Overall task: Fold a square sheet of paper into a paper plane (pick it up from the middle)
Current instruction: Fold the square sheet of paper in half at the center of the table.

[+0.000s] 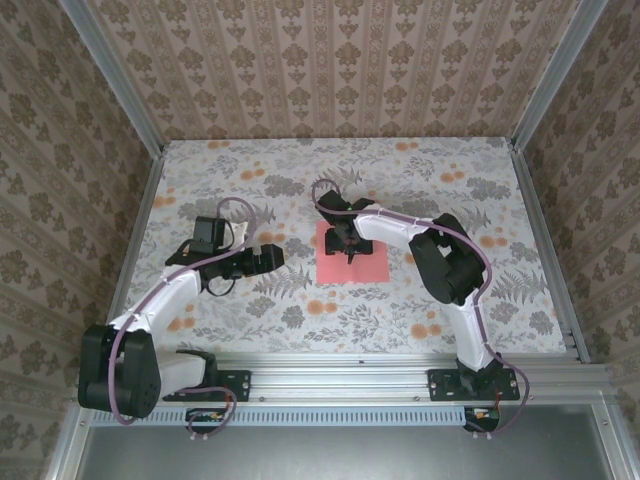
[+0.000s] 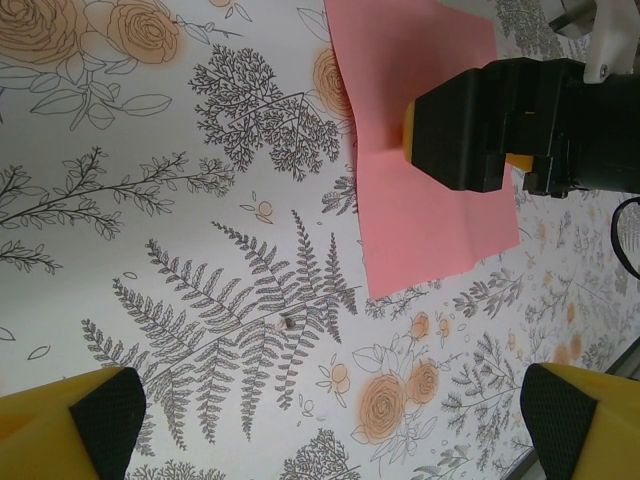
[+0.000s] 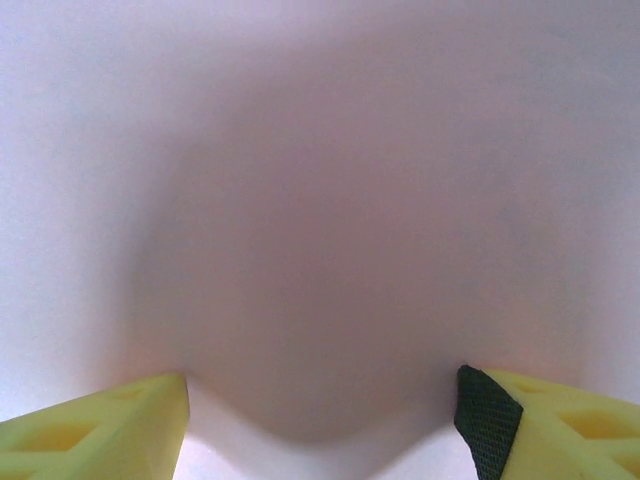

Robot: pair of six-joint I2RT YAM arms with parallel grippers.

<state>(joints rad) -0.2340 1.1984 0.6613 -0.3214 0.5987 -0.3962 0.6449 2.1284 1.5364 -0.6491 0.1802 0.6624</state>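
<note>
The square sheet of paper (image 2: 430, 235) is thin, smooth and matt coral-pink. The table cover (image 1: 250, 185) under it looks like matt printed paper or cloth. The rail (image 1: 340, 372) at the near edge is brushed metal. The left gripper (image 2: 320, 425) has fingers (image 2: 45, 440) of smooth yellow plastic with rough, woven-looking black pads (image 2: 108, 418).

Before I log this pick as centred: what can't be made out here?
- Right wrist view: the square sheet of paper is a close pink blur; edges and creases unreadable.
- Top view: the right pincer covers the sheet's middle; tips too small.
- Left wrist view: the sheet's far edge is cut off by the frame; the pincer hides part.
</note>
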